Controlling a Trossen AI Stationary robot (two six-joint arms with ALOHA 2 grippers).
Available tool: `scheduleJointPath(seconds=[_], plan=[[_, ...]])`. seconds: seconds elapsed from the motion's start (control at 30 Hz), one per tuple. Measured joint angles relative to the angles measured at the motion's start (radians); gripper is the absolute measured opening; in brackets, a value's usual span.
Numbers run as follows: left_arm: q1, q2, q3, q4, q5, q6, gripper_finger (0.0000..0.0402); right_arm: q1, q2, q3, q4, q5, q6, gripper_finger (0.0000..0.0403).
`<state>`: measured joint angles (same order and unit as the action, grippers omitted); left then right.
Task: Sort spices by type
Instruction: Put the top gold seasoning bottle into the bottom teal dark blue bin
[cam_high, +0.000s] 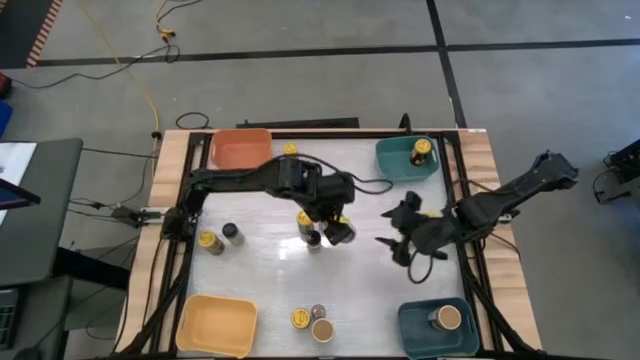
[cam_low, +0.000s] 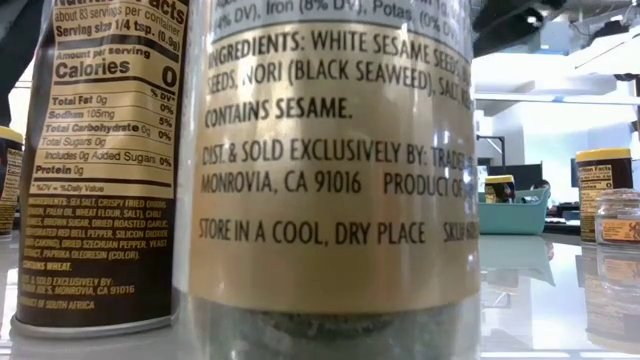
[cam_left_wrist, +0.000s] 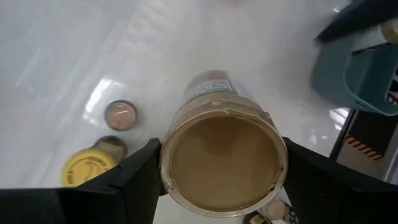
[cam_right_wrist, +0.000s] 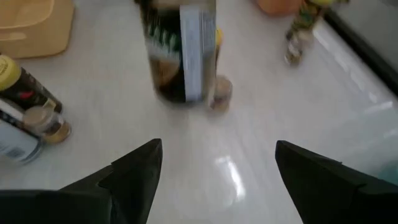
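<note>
My left gripper is over the middle of the table, shut on a wide tan-lidded spice jar. Beside it on the table stand a yellow-lidded jar and a small one. More jars stand at the left and at the near edge. One yellow-lidded jar is in the far teal bin, and a tan-lidded one is in the near teal bin. My right gripper hangs open to the right of centre, with nothing between its fingers. My left gripper pinches the jar by the rim of its tan lid, one finger on each side of the lid. The fingers come from above, slanting down. The jar's body points away below the lid; its base is clear of the table.
An orange bin stands at the far left and a yellow bin at the near left. Two jars stand right in front of the low camera. Bare table lies between the centre and the near jars.
</note>
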<state>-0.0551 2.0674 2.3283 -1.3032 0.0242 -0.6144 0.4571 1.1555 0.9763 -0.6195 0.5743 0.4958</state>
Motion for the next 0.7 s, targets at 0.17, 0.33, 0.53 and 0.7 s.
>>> scheduleJointPath(seconds=[0.17, 0.33, 0.53, 0.7], plan=[[-0.045, -0.004, 0.000, 0.066, -0.003, -0.008, 0.0274, -0.003, 0.081, 0.000, 0.132, -0.015, -0.101, 0.0342], [-0.069, -0.007, 0.000, 0.065, -0.019, -0.015, 0.0274, -0.008, 0.134, 0.000, 0.227, -0.096, -0.129, 0.0342], [-0.086, -0.007, 0.000, 0.099, -0.057, -0.007, 0.0274, -0.009, 0.142, 0.000, 0.275, -0.109, -0.131, 0.0342], [-0.096, -0.006, 0.000, 0.142, -0.065, 0.023, 0.0274, -0.010, 0.143, 0.000, 0.273, -0.121, -0.113, 0.0342]])
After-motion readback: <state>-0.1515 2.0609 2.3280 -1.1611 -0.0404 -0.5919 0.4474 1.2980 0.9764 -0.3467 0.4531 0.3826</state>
